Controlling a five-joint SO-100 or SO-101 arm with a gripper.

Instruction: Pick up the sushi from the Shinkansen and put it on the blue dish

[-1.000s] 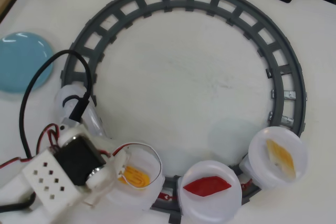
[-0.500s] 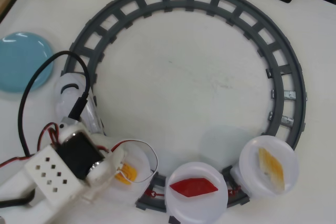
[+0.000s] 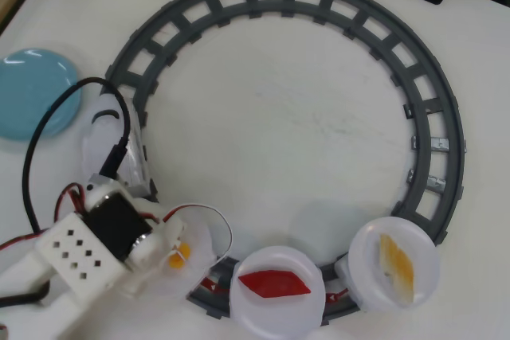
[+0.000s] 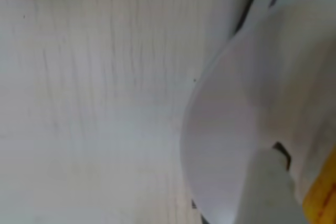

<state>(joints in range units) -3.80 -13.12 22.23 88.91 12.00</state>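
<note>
Now the sushi (image 3: 174, 259) peeks beside the claw (image 3: 177, 246); mostly hidden.

A white table (image 3: 279, 133) is seen in the overhead view. A grey ring of track (image 3: 434, 109) is laid across most of it, and a blue dish (image 3: 32, 93) is set at upper left.
</note>
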